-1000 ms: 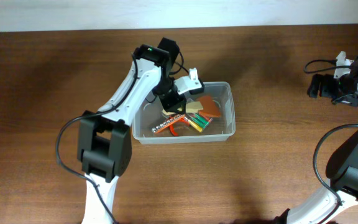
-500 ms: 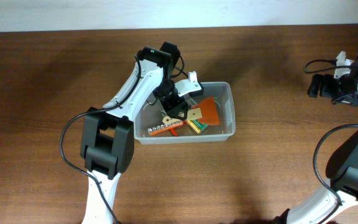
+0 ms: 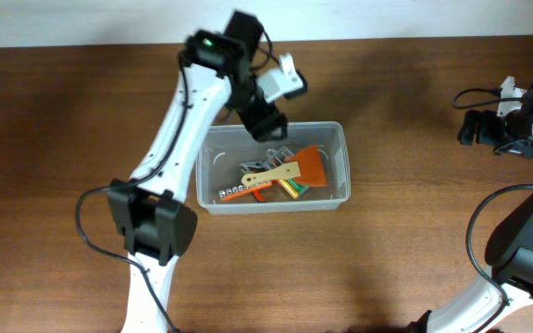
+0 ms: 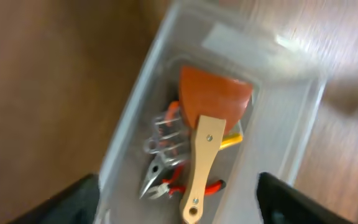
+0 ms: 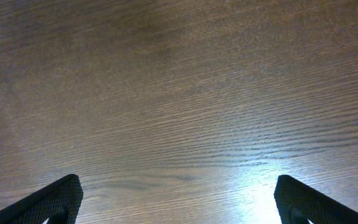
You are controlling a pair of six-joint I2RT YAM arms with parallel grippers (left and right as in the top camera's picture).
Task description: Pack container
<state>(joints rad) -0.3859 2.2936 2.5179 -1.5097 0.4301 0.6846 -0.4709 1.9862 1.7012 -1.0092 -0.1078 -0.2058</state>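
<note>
Container (image 3: 346,166) looks light, thin-walled, slick; I'd grab a short-side rim. Left pincer (image 4: 179,202) hangs wide and empty above it, right pincer (image 5: 179,199) wide over the desk (image 5: 179,93).

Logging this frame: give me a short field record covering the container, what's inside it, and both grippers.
container: clear tub, top open, resting on the table
contents: orange scraper with a wooden handle lying on top; red-handled pliers beside it; yellow and green pieces underneath, too hidden to name
left gripper: open, empty, above the middle of the container's far rim
right gripper: open, empty, over the table, well away from the container
</note>
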